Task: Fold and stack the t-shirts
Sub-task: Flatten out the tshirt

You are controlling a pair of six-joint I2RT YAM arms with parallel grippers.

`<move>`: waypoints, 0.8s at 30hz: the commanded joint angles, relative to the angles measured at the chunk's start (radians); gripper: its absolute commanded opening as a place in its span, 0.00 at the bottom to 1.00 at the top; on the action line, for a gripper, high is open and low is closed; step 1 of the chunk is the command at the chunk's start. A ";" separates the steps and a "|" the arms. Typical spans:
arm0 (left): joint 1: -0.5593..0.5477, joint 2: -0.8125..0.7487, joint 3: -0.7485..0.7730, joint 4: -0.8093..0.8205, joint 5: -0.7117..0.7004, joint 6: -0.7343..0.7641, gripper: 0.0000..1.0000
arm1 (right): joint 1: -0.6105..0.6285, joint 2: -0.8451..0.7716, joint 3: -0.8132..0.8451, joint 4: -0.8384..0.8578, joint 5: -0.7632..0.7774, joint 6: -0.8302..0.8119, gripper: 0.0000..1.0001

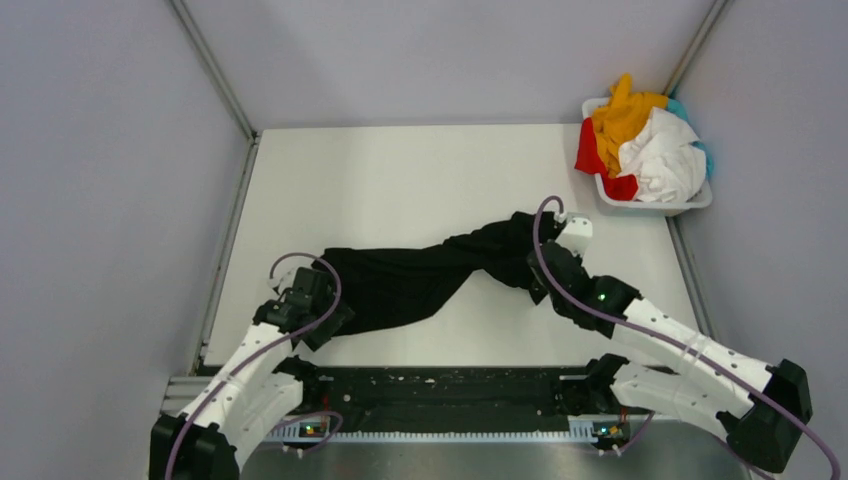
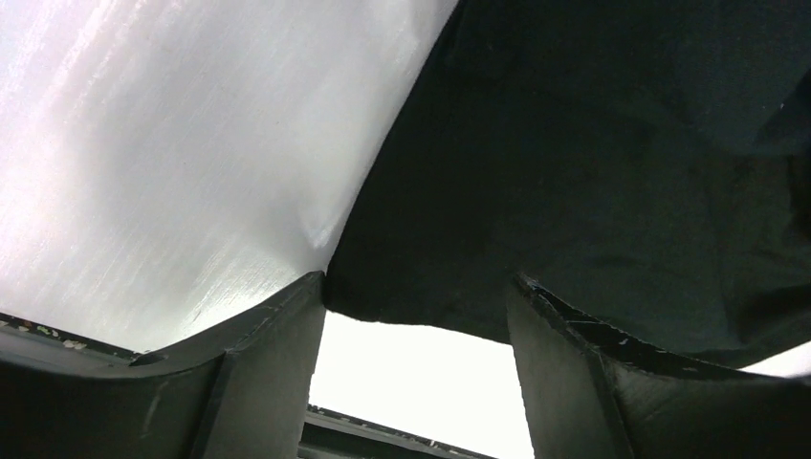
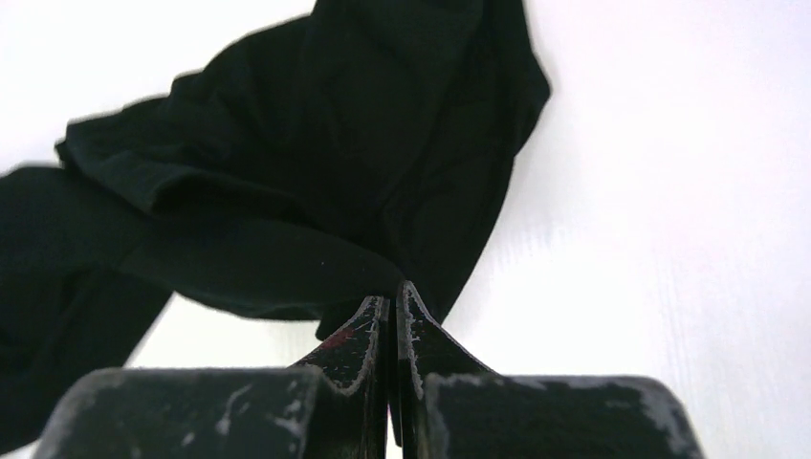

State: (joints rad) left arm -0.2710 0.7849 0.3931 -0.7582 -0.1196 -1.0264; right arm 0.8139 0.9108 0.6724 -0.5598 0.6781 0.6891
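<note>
The black t-shirt (image 1: 410,280) lies bunched and drawn out in a long strip across the near half of the white table (image 1: 420,170). My left gripper (image 1: 335,315) is at its left end. In the left wrist view my left gripper (image 2: 421,287) is open, and the shirt's edge (image 2: 593,172) lies at the fingertips. My right gripper (image 1: 538,265) is at the shirt's right end. In the right wrist view my right gripper (image 3: 392,292) is shut, pinching a fold of the black t-shirt (image 3: 335,143).
A white plastic basket (image 1: 650,207) stands at the back right corner. It holds an orange-yellow t-shirt (image 1: 625,115), a red one (image 1: 590,150), a white one (image 1: 665,160) and a teal one (image 1: 683,108). Grey walls close in the table's sides and back.
</note>
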 commanded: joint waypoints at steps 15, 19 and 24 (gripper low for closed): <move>-0.036 0.067 0.256 0.114 -0.165 0.140 0.94 | -0.234 -0.088 0.122 -0.112 0.191 -0.111 0.00; -0.032 0.188 0.321 0.202 -0.214 0.181 0.97 | -0.245 -0.085 0.108 -0.087 0.170 -0.135 0.00; -0.028 0.407 0.440 0.250 -0.188 0.211 0.96 | -0.252 -0.075 0.098 -0.072 0.170 -0.152 0.00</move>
State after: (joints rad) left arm -0.3019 1.0691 0.7383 -0.6010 -0.3050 -0.8673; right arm 0.5793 0.8433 0.7547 -0.6548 0.8249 0.5678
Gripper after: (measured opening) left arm 0.972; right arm 0.010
